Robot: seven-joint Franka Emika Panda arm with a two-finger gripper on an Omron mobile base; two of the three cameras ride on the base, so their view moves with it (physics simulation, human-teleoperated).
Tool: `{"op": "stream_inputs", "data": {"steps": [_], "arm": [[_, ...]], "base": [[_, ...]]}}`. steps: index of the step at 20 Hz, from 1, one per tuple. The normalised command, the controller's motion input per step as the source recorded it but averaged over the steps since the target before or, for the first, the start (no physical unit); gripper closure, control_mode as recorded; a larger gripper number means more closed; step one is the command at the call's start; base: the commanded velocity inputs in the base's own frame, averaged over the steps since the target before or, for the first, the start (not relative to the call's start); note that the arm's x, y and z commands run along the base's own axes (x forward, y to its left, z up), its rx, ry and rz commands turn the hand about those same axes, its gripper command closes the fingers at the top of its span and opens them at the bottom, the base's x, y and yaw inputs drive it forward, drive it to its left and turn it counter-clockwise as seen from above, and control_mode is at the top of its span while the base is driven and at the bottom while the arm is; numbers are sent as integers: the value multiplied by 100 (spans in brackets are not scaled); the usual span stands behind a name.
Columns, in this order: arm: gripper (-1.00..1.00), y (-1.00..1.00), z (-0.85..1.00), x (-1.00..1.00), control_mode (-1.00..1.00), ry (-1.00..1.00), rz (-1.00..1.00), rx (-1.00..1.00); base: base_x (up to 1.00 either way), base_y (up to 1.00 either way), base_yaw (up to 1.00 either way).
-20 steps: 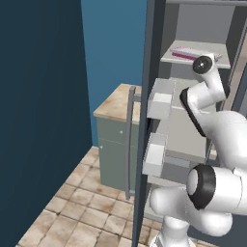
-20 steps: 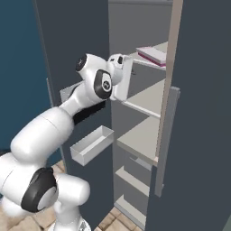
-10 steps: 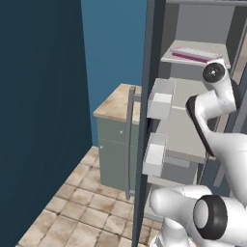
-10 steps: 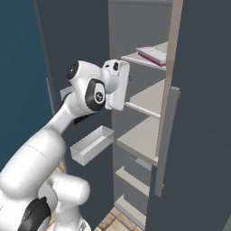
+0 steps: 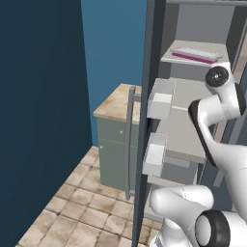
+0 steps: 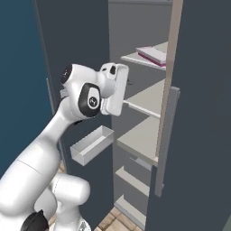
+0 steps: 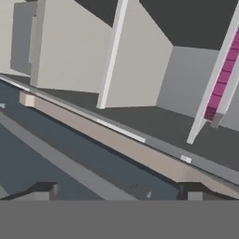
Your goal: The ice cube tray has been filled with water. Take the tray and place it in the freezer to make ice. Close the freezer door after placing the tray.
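Ice cube tray (image 6: 152, 54) rests on freezer (image 5: 202, 91) shelf; gripper (image 7: 119, 193), released and empty, has backed away; freezer door (image 5: 144, 120) remains open.

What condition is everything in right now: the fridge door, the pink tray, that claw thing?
Freezer door: open, swung wide.
Ice cube tray: lying flat on an upper freezer shelf, nothing touching it.
Claw: open, empty, pointing into the freezer.
Door bins: sitting on the inner side of the door, nothing seen in them.
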Motion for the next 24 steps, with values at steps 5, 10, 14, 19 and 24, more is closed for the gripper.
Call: {"op": "stream_inputs", "data": {"steps": [5, 10, 14, 19, 24], "arm": [[-100, 0, -4, -33, -100, -2, -19, 0], [-100, 0, -8, -30, 100, -6, -13, 0], [-100, 0, 0, 0, 100, 0, 0, 0], [-100, 0, 0, 0, 100, 0, 0, 0], [-100, 0, 0, 0, 100, 0, 0, 0]], "base": [[0, 0, 0], [-22, 0, -9], [-50, 0, -24], [-41, 0, -24], [-22, 13, -23]]}}
